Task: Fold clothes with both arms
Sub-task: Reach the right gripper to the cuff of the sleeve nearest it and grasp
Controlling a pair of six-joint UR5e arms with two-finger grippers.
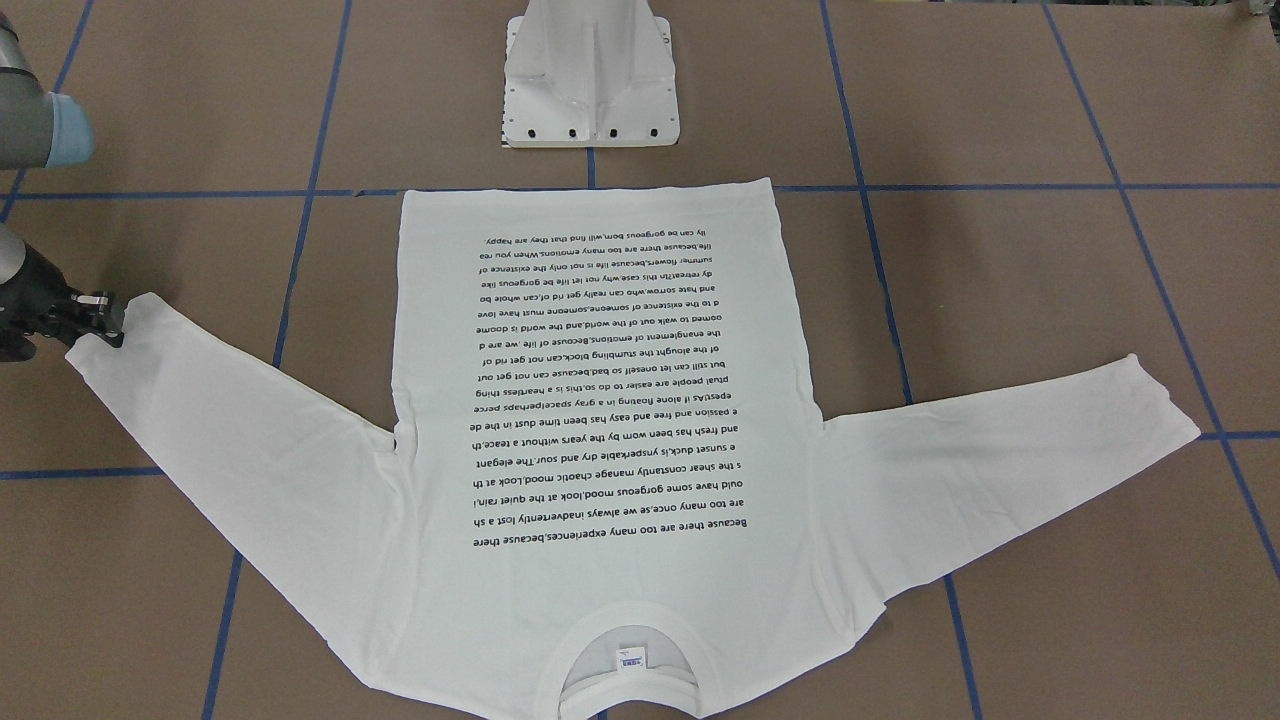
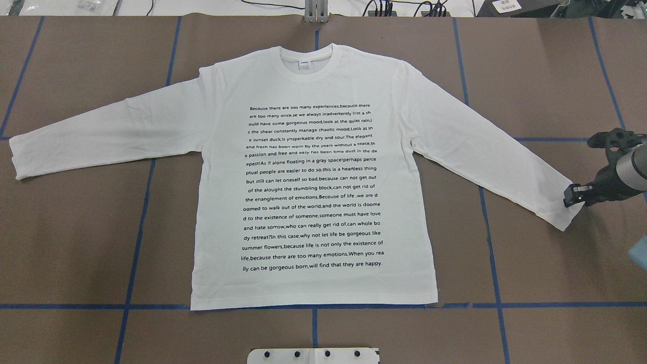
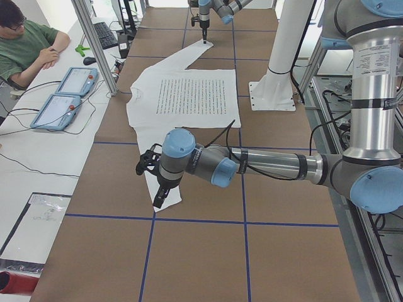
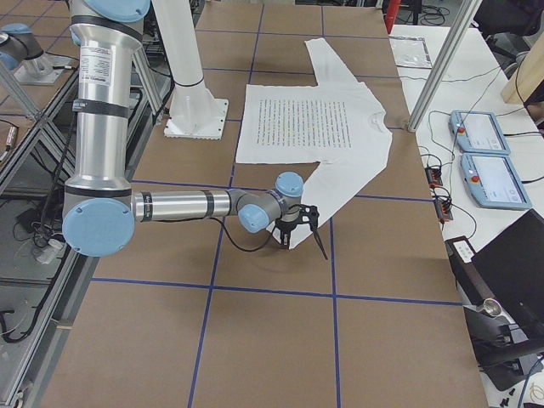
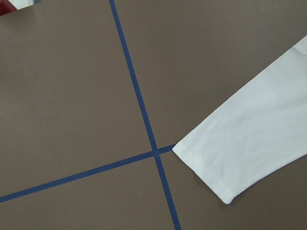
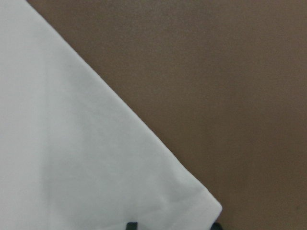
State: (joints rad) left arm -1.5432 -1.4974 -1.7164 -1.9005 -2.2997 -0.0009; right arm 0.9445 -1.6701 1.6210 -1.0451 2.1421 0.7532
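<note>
**Cuff (image 6: 187, 191) sits at the open right claw (image 2: 571, 196)**

Cloth fills the left part of the right wrist view, and the cuff's corner lies between two dark fingertips (image 6: 131, 226) at the bottom edge. The tips stand apart, one over the cloth and one just off it, so the right claw is spread and has hold of nothing yet. It sits low at the sleeve end, at the right edge of the overhead view, probably placed to pinch that corner.

The left claw (image 3: 158, 196) hangs over the other cuff (image 5: 206, 167), lower middle of the left side view. It is spread wide open.

Further out, the shirt (image 2: 313, 177) lies flat and print-up in the middle of the worktop (image 2: 76, 227). Its collar points to the top of the overhead view and both sleeves are spread wide. Laid this way, each arm has a cuff on its own side. I judge that folding the sleeves inward comes first.
</note>
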